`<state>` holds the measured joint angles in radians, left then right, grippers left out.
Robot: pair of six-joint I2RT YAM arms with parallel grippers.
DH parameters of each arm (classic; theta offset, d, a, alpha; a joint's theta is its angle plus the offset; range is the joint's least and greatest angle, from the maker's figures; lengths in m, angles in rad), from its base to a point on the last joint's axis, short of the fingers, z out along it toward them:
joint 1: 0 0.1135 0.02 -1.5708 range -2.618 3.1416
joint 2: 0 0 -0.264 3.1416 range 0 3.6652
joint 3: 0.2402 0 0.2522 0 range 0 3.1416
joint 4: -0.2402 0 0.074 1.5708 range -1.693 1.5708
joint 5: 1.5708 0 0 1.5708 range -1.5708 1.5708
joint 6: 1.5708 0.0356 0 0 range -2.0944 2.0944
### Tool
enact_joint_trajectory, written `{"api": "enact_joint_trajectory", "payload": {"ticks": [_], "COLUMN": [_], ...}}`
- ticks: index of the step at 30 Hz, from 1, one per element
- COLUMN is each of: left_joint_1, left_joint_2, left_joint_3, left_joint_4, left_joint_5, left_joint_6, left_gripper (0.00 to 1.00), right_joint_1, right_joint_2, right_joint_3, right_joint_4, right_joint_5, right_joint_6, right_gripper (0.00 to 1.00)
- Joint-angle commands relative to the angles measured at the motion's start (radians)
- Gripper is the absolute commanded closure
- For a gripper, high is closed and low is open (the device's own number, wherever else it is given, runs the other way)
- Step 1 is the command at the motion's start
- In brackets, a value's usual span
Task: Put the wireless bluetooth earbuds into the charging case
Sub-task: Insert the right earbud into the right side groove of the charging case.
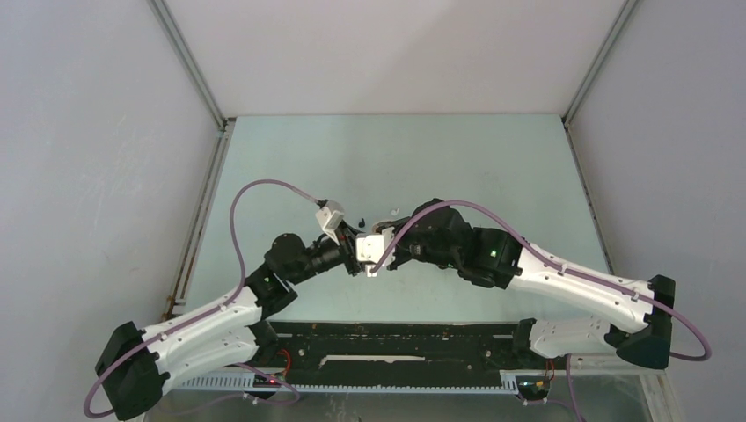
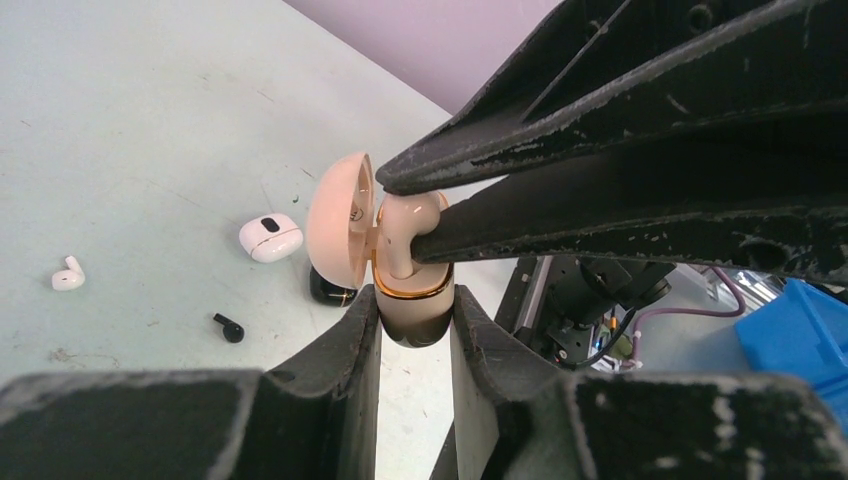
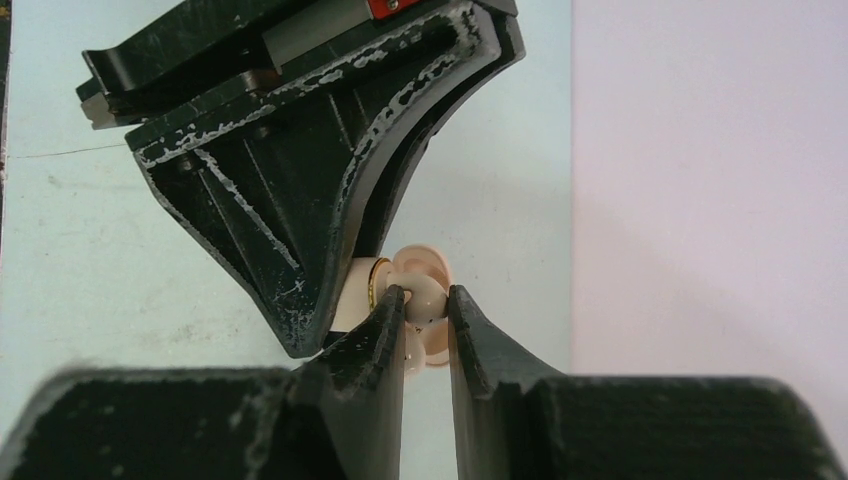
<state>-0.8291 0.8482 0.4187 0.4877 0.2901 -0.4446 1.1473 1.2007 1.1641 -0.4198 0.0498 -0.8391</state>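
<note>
1. My left jaws are closed almost fully on the cream charging case (image 2: pixel 412 318). They pinch its lower shell from both sides just under the gold rim. The case is held up off the tabletop (image 2: pixel 150 120), with its lid (image 2: pixel 338 232) swung open to the left in the left wrist view.
2. My right jaws are closed just as tight on the cream earbud (image 2: pixel 408 232). The right wrist view shows it pinched between the two tips.
3. The move turns on this: the bud sits right at the case's open mouth, between the lid and my right jaws, and touches the gold rim or sits just inside it. Its stem points down toward the case body, and I judge it roughly in line with the well. The bud hides the well itself, so I cannot tell how deep it has gone.
4. My right jaws reach across the top of the case and my left jaws hold it from below, so the two pairs cross. I judge the seating push to be the right arm's, straight along the stem toward my left jaws, which only brace.
5. A sideways push could tip the bud or twist the case in my grip.
6. Lying well apart on the tabletop are a white case (image 2: pixel 270 238), a black case (image 2: pixel 328 288), a white earbud (image 2: pixel 68 274) and a black earbud (image 2: pixel 229 327).
</note>
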Motion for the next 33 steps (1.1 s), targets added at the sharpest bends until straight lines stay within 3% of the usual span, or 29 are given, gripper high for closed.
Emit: {"api": "enact_joint_trajectory", "payload": {"ticks": [1,4,11,17,22,25,28,33], "left_joint_1": [0.013,0.014,0.013,0.013,0.014,0.014,0.012,-0.016], "left_joint_2": [-0.058,-0.060,-0.063,-0.053,-0.036,-0.023,-0.009,0.054], "left_joint_3": [-0.007,-0.009,-0.024,-0.031,-0.031,-0.044,-0.060,-0.046], "left_joint_4": [0.088,0.087,0.088,0.088,0.114,0.154,0.210,0.232], "left_joint_5": [-0.038,-0.023,0.000,0.005,0.041,0.068,0.119,0.187], "left_joint_6": [0.005,0.019,0.049,0.072,0.077,0.073,0.077,0.108], "left_gripper": [1.00,1.00,1.00,1.00,1.00,1.00,1.00,1.00], "right_joint_1": [0.017,0.020,0.007,-0.067,-0.242,-0.386,-0.491,-0.527], "right_joint_2": [0.020,0.018,-0.006,-0.038,-0.044,-0.048,-0.066,-0.046], "right_joint_3": [0.001,0.002,0.003,0.115,0.249,0.288,0.281,0.206], "right_joint_4": [-0.044,-0.065,-0.084,-0.208,-0.334,-0.353,-0.377,-0.454], "right_joint_5": [-0.026,-0.079,-0.132,-0.271,-0.573,-0.772,-0.849,-0.894], "right_joint_6": [0.000,0.013,0.035,0.102,0.244,0.313,0.293,0.257], "right_gripper": [1.00,0.95,0.61,0.53,0.34,0.32,0.25,0.20]}}
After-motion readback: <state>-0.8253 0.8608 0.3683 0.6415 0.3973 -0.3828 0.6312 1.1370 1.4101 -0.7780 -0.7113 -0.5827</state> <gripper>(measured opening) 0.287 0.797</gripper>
